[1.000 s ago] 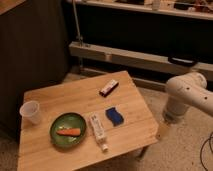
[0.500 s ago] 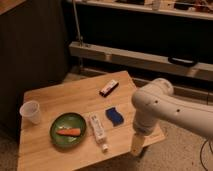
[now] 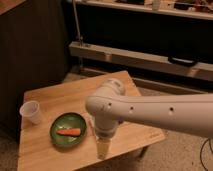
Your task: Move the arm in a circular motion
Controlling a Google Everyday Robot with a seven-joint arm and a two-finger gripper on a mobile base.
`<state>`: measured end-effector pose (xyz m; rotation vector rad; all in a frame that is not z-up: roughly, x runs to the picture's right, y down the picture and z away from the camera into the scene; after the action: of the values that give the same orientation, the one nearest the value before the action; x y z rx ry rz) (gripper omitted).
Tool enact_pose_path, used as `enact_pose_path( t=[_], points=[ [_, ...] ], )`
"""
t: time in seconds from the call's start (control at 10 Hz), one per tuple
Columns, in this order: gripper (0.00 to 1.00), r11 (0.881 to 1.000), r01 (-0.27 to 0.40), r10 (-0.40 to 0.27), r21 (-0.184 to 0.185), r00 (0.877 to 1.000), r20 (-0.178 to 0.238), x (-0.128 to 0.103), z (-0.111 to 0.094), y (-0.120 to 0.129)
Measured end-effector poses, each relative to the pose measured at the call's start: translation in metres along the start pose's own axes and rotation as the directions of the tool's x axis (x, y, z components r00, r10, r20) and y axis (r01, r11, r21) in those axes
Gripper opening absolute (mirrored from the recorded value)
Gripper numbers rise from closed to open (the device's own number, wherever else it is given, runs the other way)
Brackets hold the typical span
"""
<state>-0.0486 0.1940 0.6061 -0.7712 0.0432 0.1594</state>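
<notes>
The large cream-white arm (image 3: 150, 111) reaches in from the right edge across the wooden table (image 3: 55, 97). Its rounded elbow joint (image 3: 106, 105) with small dark dots is over the table's middle. From there a short thick link points down to the narrow pale tip, the gripper (image 3: 102, 149), which hangs over the table's front edge, just right of the green plate.
A green plate (image 3: 67, 131) with an orange carrot-like piece (image 3: 68, 132) lies at the front left. A white cup (image 3: 31, 111) stands near the left edge. Dark cabinets and a grey rail (image 3: 140, 60) run behind the table. The arm hides the table's right half.
The arm has swung further left over the table and closer to the camera. It now covers the items on the table's right half, and its tip has moved sideways to near the plate.
</notes>
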Motion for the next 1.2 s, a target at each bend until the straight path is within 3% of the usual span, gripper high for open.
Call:
enact_pose_path(
  t=[0.2, 0.3, 0.4, 0.8, 1.1, 1.2],
  points=[
    [0.80, 1.000, 0.015, -0.015, -0.001, 1.000, 0.002, -0.013, 0.002, -0.006],
    [0.80, 0.999, 0.035, -0.035, 0.020, 0.999, 0.003, -0.047, 0.011, -0.046],
    [0.80, 0.999, 0.021, -0.021, 0.028, 1.000, 0.000, -0.051, 0.015, -0.066],
    [0.80, 0.993, -0.091, 0.092, 0.073, 0.996, -0.012, -0.035, 0.016, -0.169],
    [0.80, 0.975, -0.188, 0.192, 0.115, 0.981, -0.027, -0.015, 0.012, -0.239],
    [0.80, 0.962, -0.242, 0.248, 0.125, 0.968, -0.036, 0.002, 0.013, -0.265]
  ],
)
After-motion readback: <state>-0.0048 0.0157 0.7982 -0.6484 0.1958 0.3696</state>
